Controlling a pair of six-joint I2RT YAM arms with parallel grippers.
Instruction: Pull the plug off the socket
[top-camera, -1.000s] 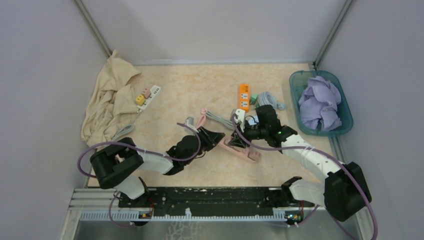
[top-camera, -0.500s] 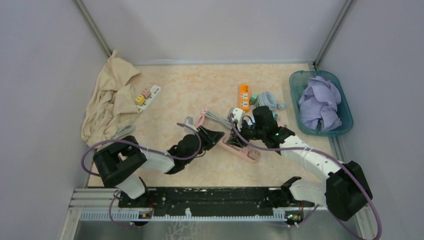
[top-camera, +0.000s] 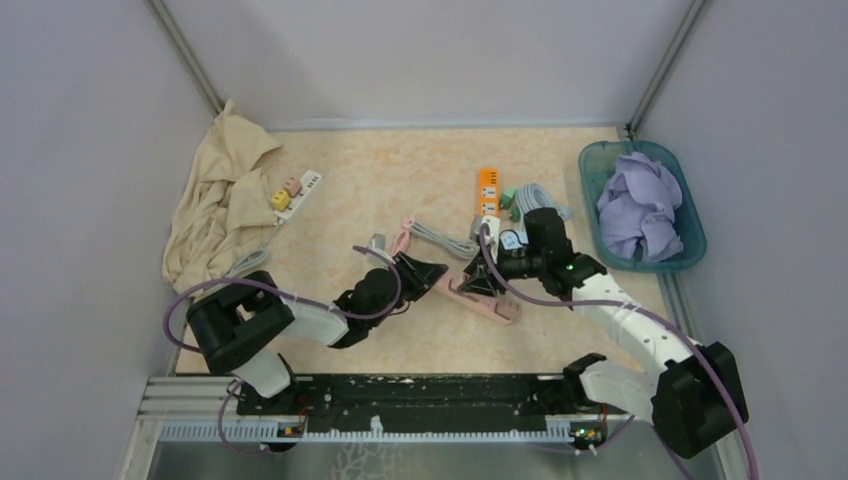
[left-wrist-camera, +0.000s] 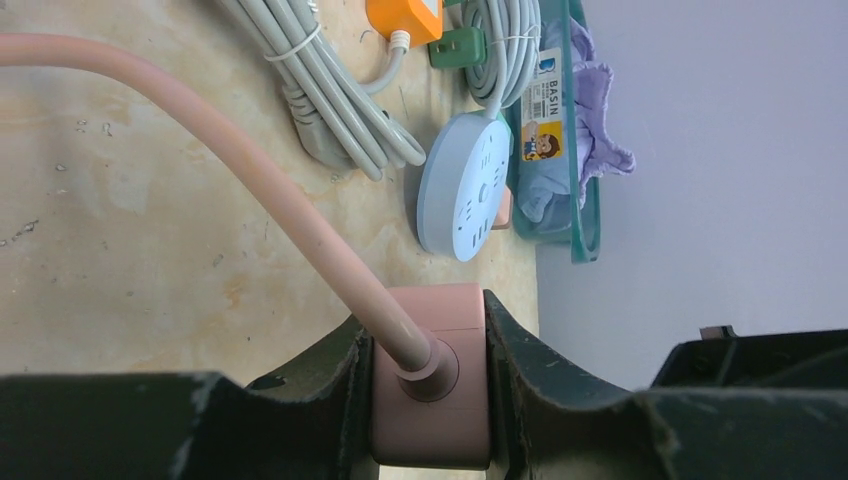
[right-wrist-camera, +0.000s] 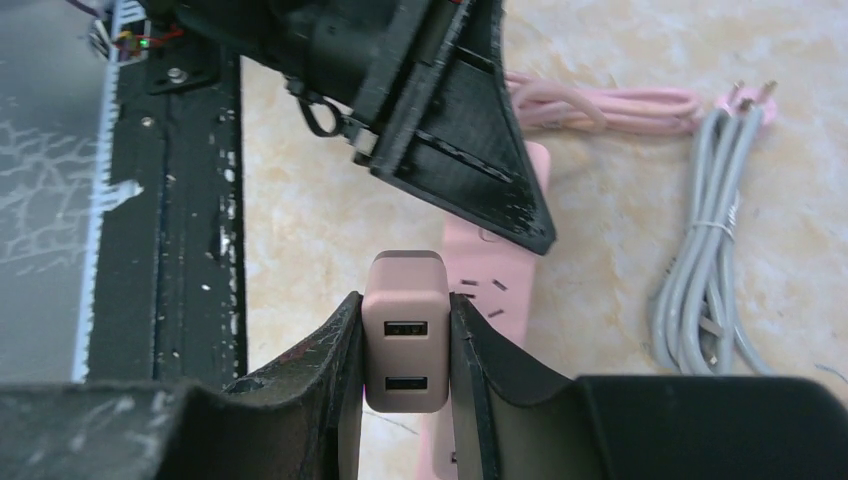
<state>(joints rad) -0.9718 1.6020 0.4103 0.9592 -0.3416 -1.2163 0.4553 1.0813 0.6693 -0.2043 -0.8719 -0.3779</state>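
Note:
The pink power strip, the socket (top-camera: 497, 306), is held slantwise above the table in the middle. My left gripper (top-camera: 426, 272) is shut on the strip's cable end (left-wrist-camera: 430, 400), where the pink cord (left-wrist-camera: 250, 170) enters. My right gripper (top-camera: 478, 284) is shut on the pink plug (right-wrist-camera: 405, 340), a block with two USB ports. In the right wrist view the plug sits between the fingers (right-wrist-camera: 330, 350) just above the strip (right-wrist-camera: 505, 290), whose empty slots show beside it. Whether its pins are still in the strip I cannot tell.
A grey cable bundle (top-camera: 445, 240) and a round blue-white socket (left-wrist-camera: 462, 190) lie behind the strip. An orange strip (top-camera: 487, 190) and a grey coil (top-camera: 540, 198) are farther back. A teal basin (top-camera: 690, 225) of purple cloth stands right; a beige cloth (top-camera: 220, 200) and a white strip (top-camera: 300, 188) lie left.
The right arm's wrist has swung a little to the right while still shut on the plug. The left gripper and the strip have stayed about where they were.

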